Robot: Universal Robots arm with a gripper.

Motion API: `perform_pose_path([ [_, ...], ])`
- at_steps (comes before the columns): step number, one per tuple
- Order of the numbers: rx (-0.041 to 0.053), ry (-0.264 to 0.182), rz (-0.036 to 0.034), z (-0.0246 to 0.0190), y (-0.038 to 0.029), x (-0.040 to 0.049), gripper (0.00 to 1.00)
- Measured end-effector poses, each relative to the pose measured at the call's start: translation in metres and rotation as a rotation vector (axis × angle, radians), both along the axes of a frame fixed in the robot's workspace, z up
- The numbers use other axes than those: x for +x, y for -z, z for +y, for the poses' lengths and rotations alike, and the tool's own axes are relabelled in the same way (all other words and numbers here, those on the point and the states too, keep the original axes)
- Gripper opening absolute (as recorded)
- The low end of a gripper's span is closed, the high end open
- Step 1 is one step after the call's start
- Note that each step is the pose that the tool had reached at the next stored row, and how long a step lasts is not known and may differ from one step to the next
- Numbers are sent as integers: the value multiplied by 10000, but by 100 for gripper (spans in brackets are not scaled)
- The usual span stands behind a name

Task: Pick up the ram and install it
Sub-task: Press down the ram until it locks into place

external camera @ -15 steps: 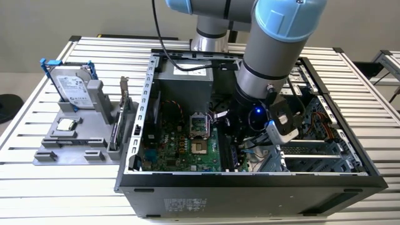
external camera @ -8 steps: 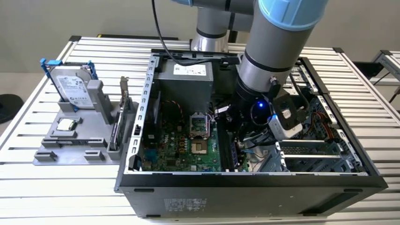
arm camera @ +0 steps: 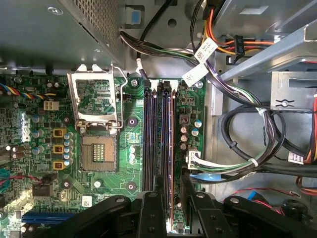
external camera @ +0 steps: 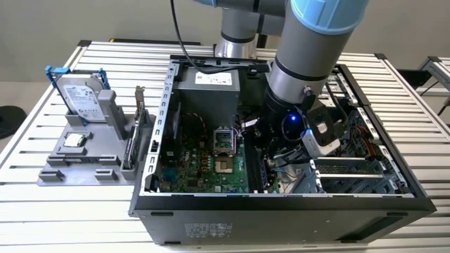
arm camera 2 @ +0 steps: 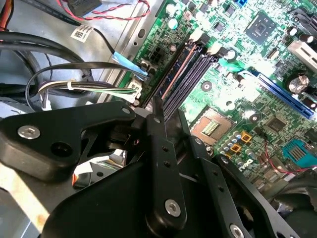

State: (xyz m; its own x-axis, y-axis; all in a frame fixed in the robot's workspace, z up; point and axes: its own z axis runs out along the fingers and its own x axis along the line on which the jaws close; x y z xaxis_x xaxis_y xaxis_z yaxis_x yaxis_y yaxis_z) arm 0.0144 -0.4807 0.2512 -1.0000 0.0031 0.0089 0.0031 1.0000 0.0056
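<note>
A slatted metal counter [external camera: 42, 195] carries an open computer case [external camera: 281, 211] in the exterior view, the arm reaching inside. In the first wrist view, the gripper [arm camera: 170, 208] fingers [arm camera: 151, 215] are open over the memory slots.

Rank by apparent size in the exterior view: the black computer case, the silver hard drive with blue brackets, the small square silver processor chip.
1. Black computer case, by far the largest.
2. Silver hard drive with blue brackets.
3. Small square silver processor chip, the smallest.
</note>
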Motion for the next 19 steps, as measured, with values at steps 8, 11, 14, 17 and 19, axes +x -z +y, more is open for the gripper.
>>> perform_pose_path([
  [8,23,1,-1,1,137,0,100],
  [11,33,0,-1,3,192,0,100],
  [14,41,0,0,4,247,0,100],
  [17,51,1,-1,4,294,0,100],
  [19,48,1,0,4,294,0,100],
])
